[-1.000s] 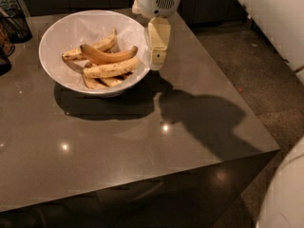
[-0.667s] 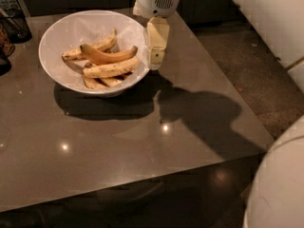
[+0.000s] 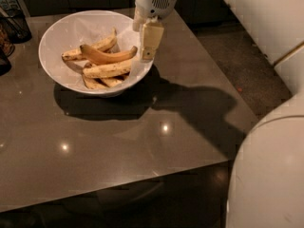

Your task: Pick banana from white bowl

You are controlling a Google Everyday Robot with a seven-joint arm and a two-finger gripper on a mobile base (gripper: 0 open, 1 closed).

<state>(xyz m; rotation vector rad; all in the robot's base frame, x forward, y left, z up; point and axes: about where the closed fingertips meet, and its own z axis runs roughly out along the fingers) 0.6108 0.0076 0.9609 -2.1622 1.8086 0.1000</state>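
The white bowl point(image 3: 61, 30) stands at the back left of the dark table and holds several bananas. The thick, nearly straight pale-yellow speckled banana point(image 3: 107, 70) lies across the bowl's near right side. A darker golden curved banana point(image 3: 107, 57) lies just behind it, and a thinner pale one point(image 3: 90, 49) lies further back. My gripper point(image 3: 150, 42) hangs from the white wrist above the bowl's right rim. It is just right of the bananas' right ends and holds nothing that I can see.
The grey-brown table point(image 3: 118, 141) ends at its front edge near the bottom and its right edge by the dark floor point(image 3: 247, 61). Dark objects point(image 3: 12, 18) stand at the table's far left. My white body point(image 3: 266, 170) fills the lower right.
The gripper has edged slightly left, toward the bowl's right rim. The bananas and bowl have not moved. My white body at the right has shifted in the view.
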